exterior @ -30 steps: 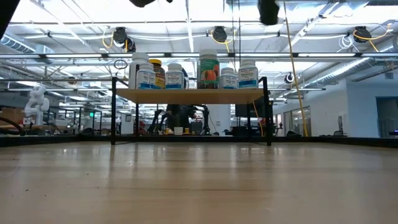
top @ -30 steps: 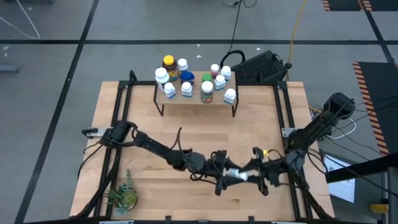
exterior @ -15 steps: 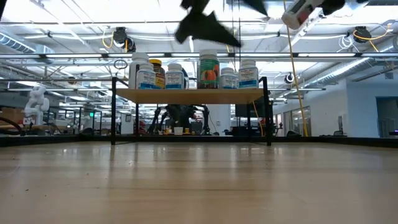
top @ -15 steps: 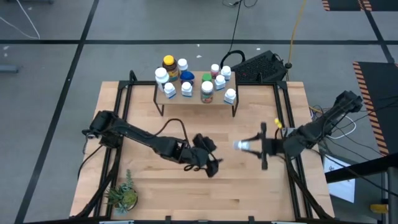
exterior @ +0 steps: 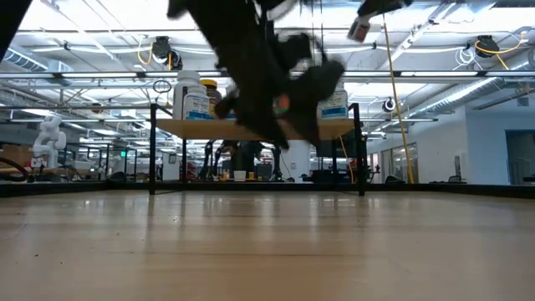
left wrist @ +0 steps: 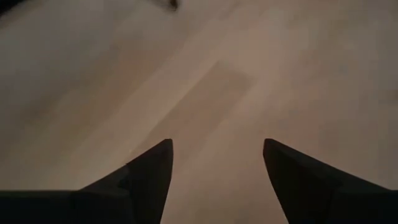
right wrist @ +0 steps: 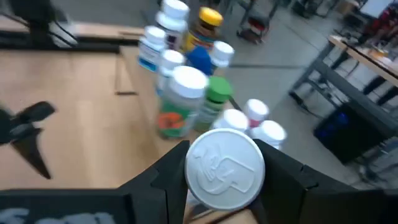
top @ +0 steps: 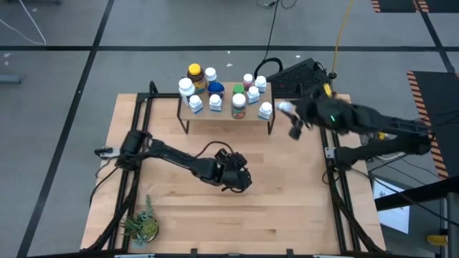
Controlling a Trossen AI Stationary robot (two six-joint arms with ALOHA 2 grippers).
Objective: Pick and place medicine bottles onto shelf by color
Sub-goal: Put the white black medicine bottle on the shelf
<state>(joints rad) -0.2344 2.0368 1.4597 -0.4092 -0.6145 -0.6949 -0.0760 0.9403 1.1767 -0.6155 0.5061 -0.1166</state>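
Note:
The shelf (top: 226, 113) stands at the table's far edge on black legs. It carries several medicine bottles: white ones, an amber yellow-capped one (top: 194, 74), a blue one (top: 216, 89) and a green-capped one (right wrist: 217, 92). My right gripper (top: 290, 120) is shut on a white bottle (top: 285, 107) in the air just right of the shelf's right end. My left gripper (top: 237, 178) is open and empty over the table's middle, and its two fingers stand apart in the left wrist view (left wrist: 214, 149). In the low view it is a dark blur (exterior: 280, 84) in front of the shelf. My right gripper pinches the white bottle between its two fingers (right wrist: 166, 169), one on each side just below the white cap (right wrist: 225, 167). The cap faces the wrist camera. The bottle is lifted clear of table and shelf and shows tilted in the low view (exterior: 361, 29).
A small green potted plant (top: 141, 225) stands at the table's near left corner. A black keyboard-like object (top: 301, 75) lies beyond the far right edge. Black frame rails (top: 331, 154) run along the table's sides. Bare wood lies between the shelf and my left gripper.
A second ago both grippers met at the white bottle near the table's near right. My right gripper has carried it up and toward the far edge, to the shelf's right end. My left gripper has drawn back toward the table's left and middle, empty.

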